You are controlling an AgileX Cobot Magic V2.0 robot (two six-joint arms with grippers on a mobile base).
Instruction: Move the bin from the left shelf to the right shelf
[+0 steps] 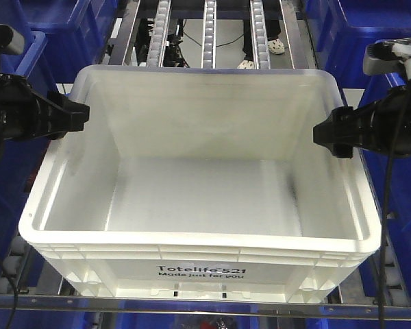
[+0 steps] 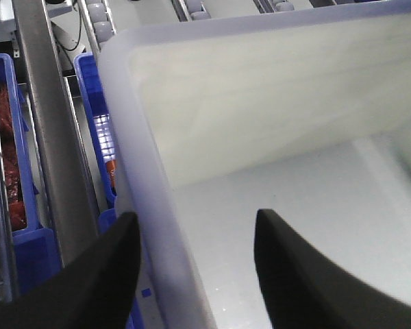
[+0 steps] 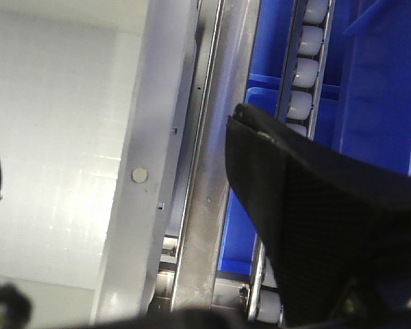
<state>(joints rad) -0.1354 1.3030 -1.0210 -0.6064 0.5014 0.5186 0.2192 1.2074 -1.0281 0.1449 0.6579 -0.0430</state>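
The white bin (image 1: pixel 198 178), empty and printed "Totelife 521" on its front, sits on the roller shelf in the middle of the front view. My left gripper (image 1: pixel 82 115) is at the bin's left rim. In the left wrist view this gripper (image 2: pixel 195 229) is open, with the bin wall (image 2: pixel 157 240) between its two black fingers, one outside and one inside. My right gripper (image 1: pixel 320 133) is at the right rim. The right wrist view shows it (image 3: pixel 113 137) open and astride the bin rim (image 3: pixel 147 137), not touching it.
Dark blue crates (image 1: pixel 390 205) stand close on both sides and behind. Roller tracks (image 1: pixel 209 34) and metal rails (image 3: pixel 209 205) run under and beyond the bin. A person's white shoes (image 1: pixel 260 55) show at the back. A blue crate (image 2: pixel 96 116) lies below left.
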